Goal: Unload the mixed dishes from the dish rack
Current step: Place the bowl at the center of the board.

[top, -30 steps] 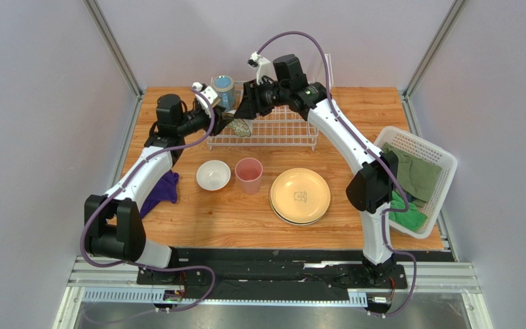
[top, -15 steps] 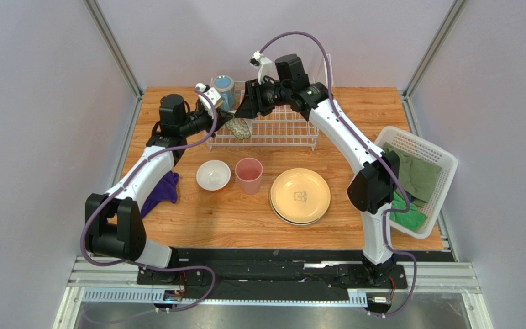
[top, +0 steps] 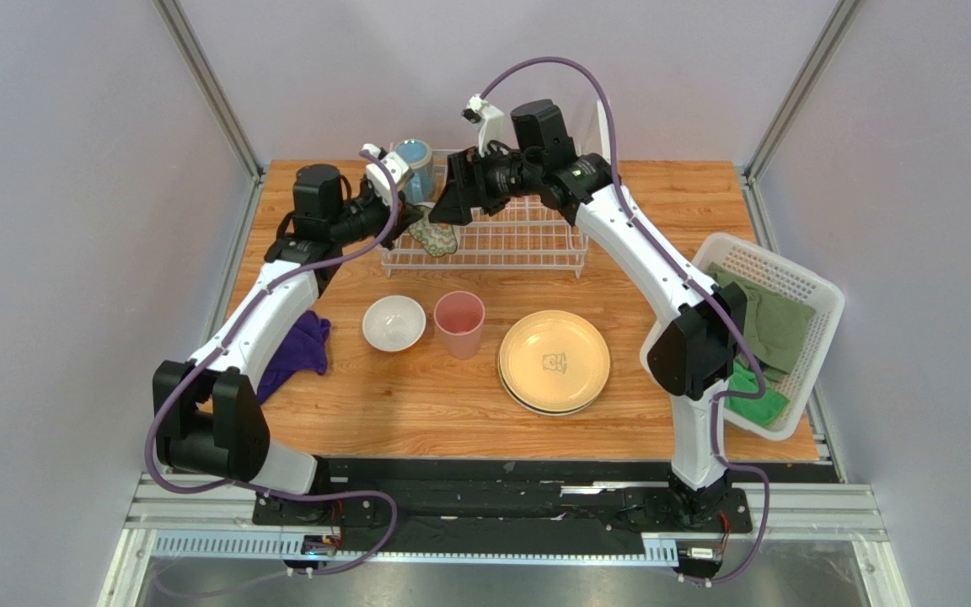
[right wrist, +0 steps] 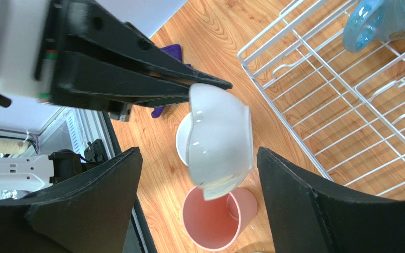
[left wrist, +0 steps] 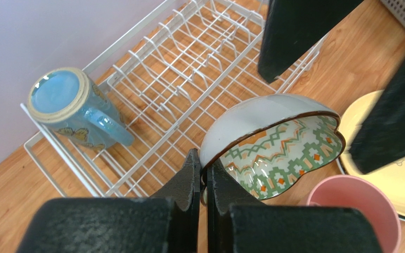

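Left pincer [left wrist: 203, 164] is clamped tight on the rim of the patterned bowl [left wrist: 273, 142], holding it tilted on edge in the air at the near left corner of the rack [left wrist: 189, 68]. Right pincer [right wrist: 198, 158] gapes wide either side of the bowl, touching nothing. Mug [left wrist: 70, 108] sits in the rack; tumbler [right wrist: 218, 219] and plate [top: 554, 361] stand on the counter [top: 427, 398]

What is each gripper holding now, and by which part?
The left gripper holds the small patterned bowl by its rim. The right gripper holds nothing; its jaws stand open near the bowl.
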`<act>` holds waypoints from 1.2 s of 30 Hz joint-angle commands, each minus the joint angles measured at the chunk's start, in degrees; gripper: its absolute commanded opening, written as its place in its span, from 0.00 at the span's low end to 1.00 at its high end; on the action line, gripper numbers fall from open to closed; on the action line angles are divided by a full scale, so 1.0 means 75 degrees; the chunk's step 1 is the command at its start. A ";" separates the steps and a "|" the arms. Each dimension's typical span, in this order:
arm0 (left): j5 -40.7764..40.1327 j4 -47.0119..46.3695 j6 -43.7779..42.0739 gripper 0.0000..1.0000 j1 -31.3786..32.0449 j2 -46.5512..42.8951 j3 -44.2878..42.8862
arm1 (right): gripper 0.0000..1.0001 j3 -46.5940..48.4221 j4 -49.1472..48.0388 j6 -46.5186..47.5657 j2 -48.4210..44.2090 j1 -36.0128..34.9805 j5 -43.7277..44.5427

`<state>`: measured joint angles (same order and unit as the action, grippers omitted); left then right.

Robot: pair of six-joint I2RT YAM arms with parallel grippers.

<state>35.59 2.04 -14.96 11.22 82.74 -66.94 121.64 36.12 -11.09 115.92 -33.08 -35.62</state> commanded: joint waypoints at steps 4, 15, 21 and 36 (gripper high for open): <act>-0.0701 0.1144 -0.0606 0.00 0.0004 -0.0472 -0.0392 | 0.88 -0.0035 -0.0316 0.0155 -0.0807 -0.0007 -0.0045; -0.2213 0.4202 -0.2071 0.00 -0.0055 -0.1387 -0.0708 | 0.90 -0.0492 -0.0257 0.0272 -0.1135 0.0227 0.0366; -0.2718 0.5363 -0.2610 0.00 -0.0102 -0.1388 -0.0755 | 0.90 -0.0750 -0.0257 0.0225 -0.1171 0.0368 0.0249; -0.2953 0.5447 -0.2060 0.00 -0.0114 0.0182 -0.0579 | 0.88 -0.1430 -0.0351 0.0237 -0.1323 0.0391 0.0038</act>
<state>12.95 45.36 -32.18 10.68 81.97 -70.59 111.66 35.77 -10.00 109.62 -30.20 -34.20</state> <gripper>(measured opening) 0.030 0.885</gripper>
